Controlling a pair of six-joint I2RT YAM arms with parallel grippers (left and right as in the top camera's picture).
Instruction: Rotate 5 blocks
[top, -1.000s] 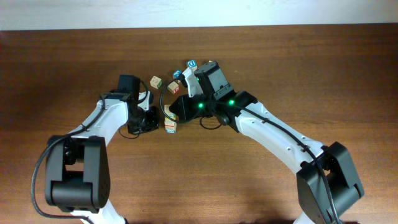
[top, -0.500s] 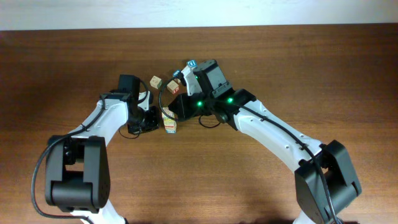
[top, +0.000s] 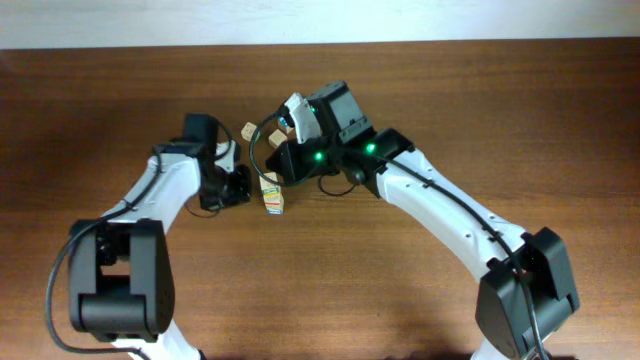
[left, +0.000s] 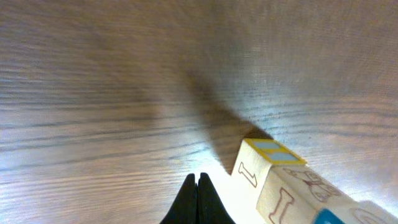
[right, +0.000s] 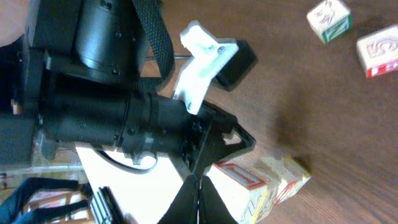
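Brown desk (top: 560, 110). My left arm (top: 165, 185) and right arm (top: 440, 205) meet mid-desk. Both jaws are pinched shut and hold nothing. A stack of blocks (top: 271, 195) stands upright between them, just right of the left jaws and just left of the right jaws. At least three loose blocks (right: 329, 20) sit farther off. I judge either arm is near enough to nudge the stack; can't tell which is nearer.

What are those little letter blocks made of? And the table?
The blocks look like pale wood with a dull, unpolished finish: they have cream faces, printed letters and coloured borders. The table looks like brown wood, or maybe a wood-look coating. It is smooth and slightly shiny, with long grain lines and a soft glare.
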